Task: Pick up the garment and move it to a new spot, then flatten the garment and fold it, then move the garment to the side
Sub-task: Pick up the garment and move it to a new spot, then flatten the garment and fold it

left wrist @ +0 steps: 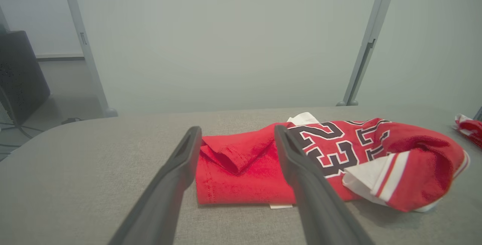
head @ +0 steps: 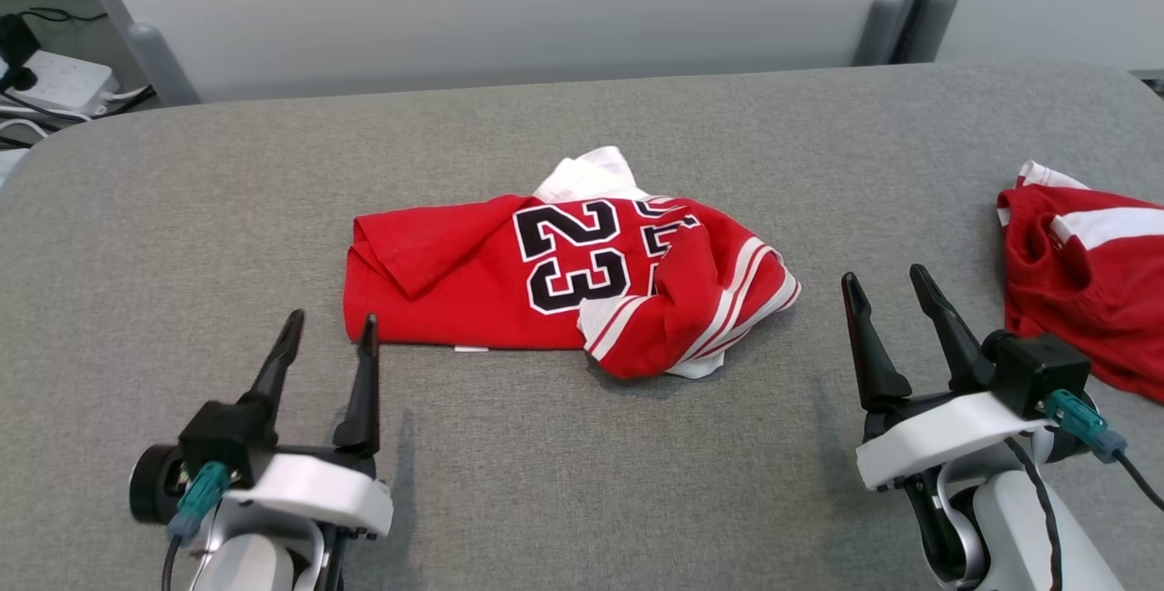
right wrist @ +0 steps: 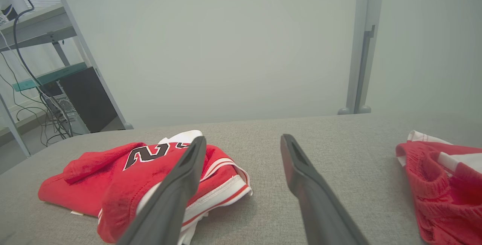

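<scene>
Lying crumpled at the middle of the grey table [head: 182, 209], the red jersey [head: 473, 282] touches no gripper. The left gripper [head: 329, 327] and right gripper [head: 884, 280] hover near it, jaws spread apart and empty.

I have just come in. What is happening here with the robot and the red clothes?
The robot seems about to handle a red jersey, which lies rumpled in the middle of the grey table. Its left gripper and right gripper are both open, near the jersey, holding nothing. A second red garment lies apart at the right.
</scene>
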